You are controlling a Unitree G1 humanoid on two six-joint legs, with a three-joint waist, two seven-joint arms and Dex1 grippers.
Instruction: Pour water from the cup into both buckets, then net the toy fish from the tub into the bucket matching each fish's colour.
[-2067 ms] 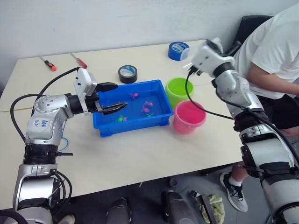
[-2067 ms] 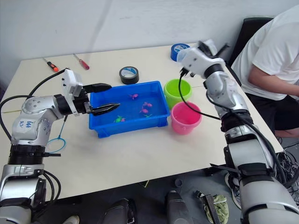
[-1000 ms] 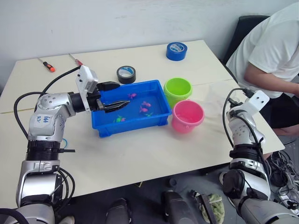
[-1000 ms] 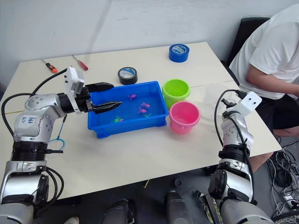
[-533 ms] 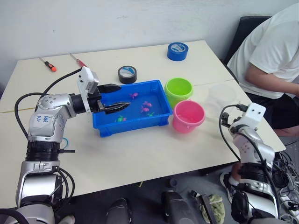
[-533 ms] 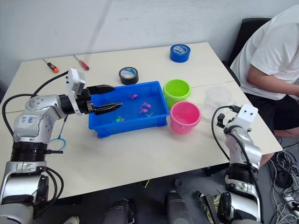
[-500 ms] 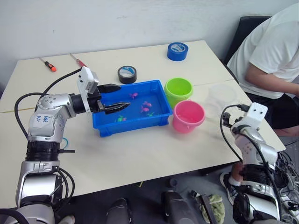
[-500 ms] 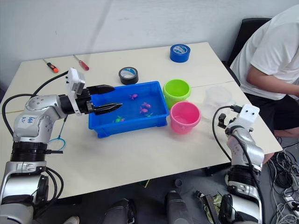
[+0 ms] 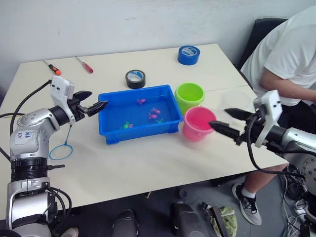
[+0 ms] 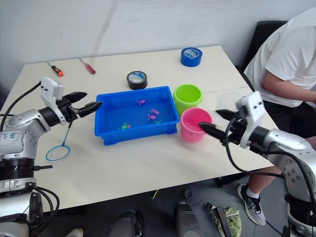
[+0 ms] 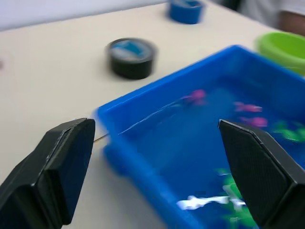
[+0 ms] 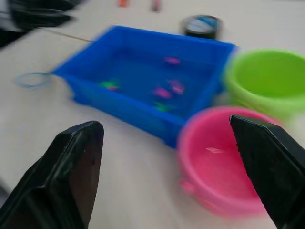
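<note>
A: What's changed on your end?

B: Both arms. My L gripper [image 9: 98, 98] has pulled back off the tub [image 9: 106, 136]. It hangs just outside the tub's left rim, mid-left of frame, fingers spread, holding nothing. My R gripper [image 9: 217, 117] has come down from above the table's right edge. It points at the pink bucket [image 9: 197, 133], tips just short of its rim, also spread and empty

A: Where's the cup?

B: Standing on the table at right of frame, cup [image 9: 236, 98] behind the R gripper, nobody holding it. Looks empty, tho it's too clear to be sure. There's a glint low inside the pink one in the R wrist view, prob water. Can't tell re the green bucket [image 9: 183, 104]

A: So pouring's done?

B: My read, yes, w/ that caveat. Netting hasn't started: the fish [image 9: 154, 114] are all in the tub at centre frame, magenta ones mid, a green one nearer the front wall

A: And the net?

B: The net [image 9: 60, 151] lies flat on the table, lower left of frame, hoop below the L gripper, handle running up toward it. Ungrasped. That backing-off sets me up to drop the L gripper onto the handle next
</note>
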